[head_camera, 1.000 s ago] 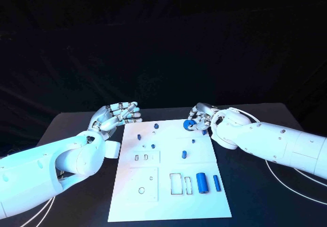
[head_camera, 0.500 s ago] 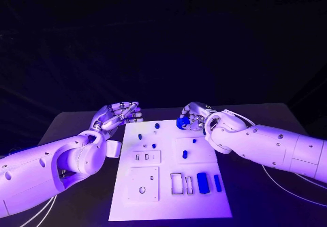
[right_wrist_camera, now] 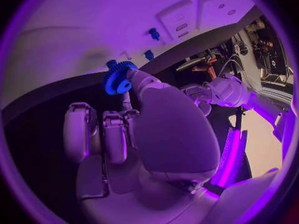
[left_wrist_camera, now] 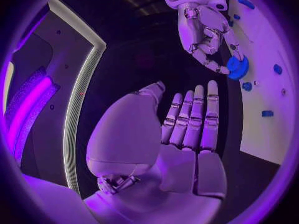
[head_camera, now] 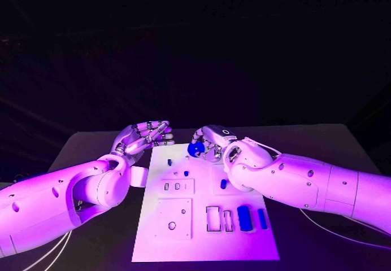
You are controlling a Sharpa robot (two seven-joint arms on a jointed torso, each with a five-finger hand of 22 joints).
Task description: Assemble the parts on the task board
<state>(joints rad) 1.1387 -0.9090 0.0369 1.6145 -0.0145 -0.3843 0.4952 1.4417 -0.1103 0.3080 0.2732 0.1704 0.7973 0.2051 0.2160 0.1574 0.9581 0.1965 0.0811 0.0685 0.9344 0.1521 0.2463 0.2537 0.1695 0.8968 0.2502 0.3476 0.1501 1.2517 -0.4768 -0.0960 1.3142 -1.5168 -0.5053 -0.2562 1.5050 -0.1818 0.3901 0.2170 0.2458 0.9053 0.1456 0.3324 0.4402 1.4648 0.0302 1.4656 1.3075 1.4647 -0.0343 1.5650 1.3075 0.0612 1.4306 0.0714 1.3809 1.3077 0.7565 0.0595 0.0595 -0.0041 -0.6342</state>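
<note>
The white task board point(head_camera: 204, 243) lies in the middle of the black table. My right hand point(head_camera: 213, 142) hovers over the board's far edge and pinches a blue toothed gear point(head_camera: 195, 149) at its fingertips; the same gear point(right_wrist_camera: 118, 77) shows in the right wrist view and again point(left_wrist_camera: 237, 67) in the left wrist view. My left hand point(head_camera: 147, 135) is beside the board's far left corner, fingers straight and apart point(left_wrist_camera: 187, 119), holding nothing. Small blue pegs point(head_camera: 169, 162) point(head_camera: 186, 173) point(head_camera: 223, 183) stand on the board. Two blue cylinders point(head_camera: 244, 218) point(head_camera: 262, 218) lie near its right edge.
Square plates with holes point(head_camera: 173, 217) and rectangular slots point(head_camera: 212, 218) mark the board's near half. White cables point(head_camera: 342, 231) trail on the table point(head_camera: 326, 147) to the right of the board, and more run under my left arm point(head_camera: 49, 254).
My right hand has carried the gear to the left along the board's far edge, closer to the left hand. The left hand has stayed in place.
</note>
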